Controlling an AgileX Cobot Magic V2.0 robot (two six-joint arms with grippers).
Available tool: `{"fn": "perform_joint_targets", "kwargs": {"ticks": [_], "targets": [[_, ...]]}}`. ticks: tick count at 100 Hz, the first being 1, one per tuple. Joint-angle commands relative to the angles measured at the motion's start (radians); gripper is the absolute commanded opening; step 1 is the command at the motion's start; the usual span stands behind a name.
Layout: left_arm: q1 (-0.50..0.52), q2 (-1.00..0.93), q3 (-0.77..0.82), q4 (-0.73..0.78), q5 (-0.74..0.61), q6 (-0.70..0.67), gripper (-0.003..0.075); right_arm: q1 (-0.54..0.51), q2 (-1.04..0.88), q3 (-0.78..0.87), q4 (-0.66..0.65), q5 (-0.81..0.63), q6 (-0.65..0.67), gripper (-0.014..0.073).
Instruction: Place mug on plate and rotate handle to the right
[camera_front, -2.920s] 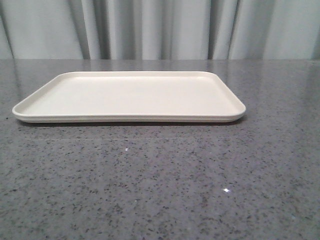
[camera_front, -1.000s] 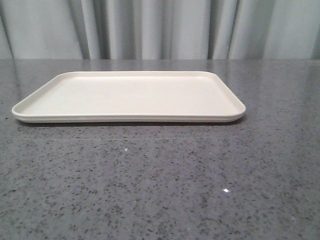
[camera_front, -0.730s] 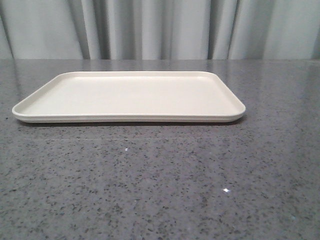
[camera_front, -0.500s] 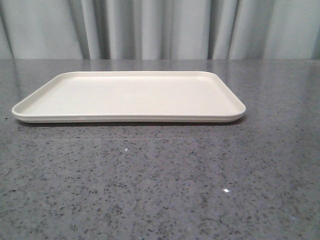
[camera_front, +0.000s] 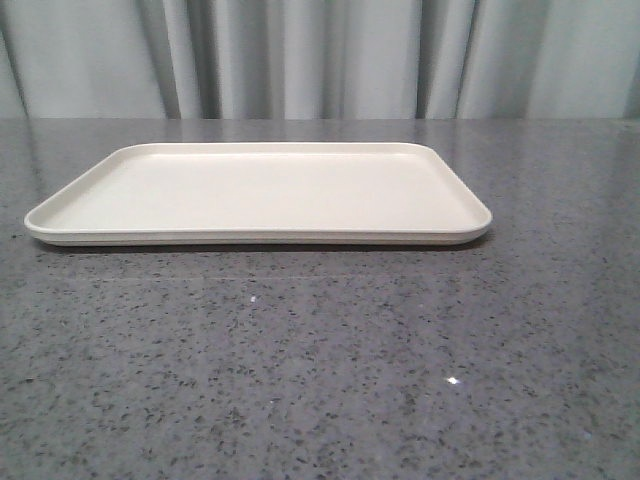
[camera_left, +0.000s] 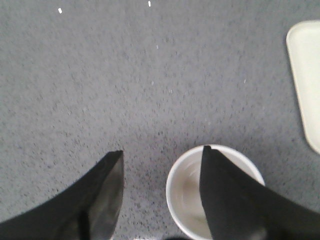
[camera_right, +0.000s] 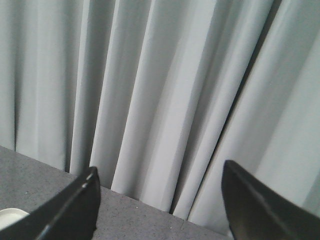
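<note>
From the front camera I see a grey speckled stone table (camera_front: 320, 360) filling the lower part of the view, backed by pale grey-white curtains (camera_front: 320, 55) hanging in vertical folds. The right wrist camera looks at those same curtains (camera_right: 165, 90) and a strip of table edge.

The plate (camera_front: 260, 190) lies flat on the table, toward the far side: a cream rectangular tray with rounded corners and a low raised rim, its inner surface bare. One end of it (camera_left: 306, 75) shows in the left wrist view, well apart from the mug.

The mug (camera_left: 187, 200) stands upright on the table, seen from above as a white round rim with a pale interior. I cannot see its handle or print.

My left gripper (camera_left: 161, 165) has its jaws spread; one dark finger crosses over the mug's mouth, the other is over bare table beside it. I cannot tell whether either touches the mug.

My right gripper (camera_right: 159, 182) is raised with jaws wide apart, holding nothing.
</note>
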Motion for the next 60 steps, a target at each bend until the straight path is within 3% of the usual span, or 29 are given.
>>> {"fn": "perform_joint_targets", "kwargs": {"ticks": [1,26,60], "targets": [[0.0,-0.001,0.069,0.002,-0.012,0.001,0.0347,0.0,0.02,-0.03,0.006,-0.052,-0.005,0.0517],[0.0,-0.001,0.267,0.011,-0.032,0.001,0.0347,0.0,0.041,-0.03,0.006,-0.027,-0.005,0.0517],[0.0,0.025,0.288,0.024,-0.079,0.001,0.0347,0.0,0.054,-0.029,0.006,-0.012,-0.005,0.0517]]}}
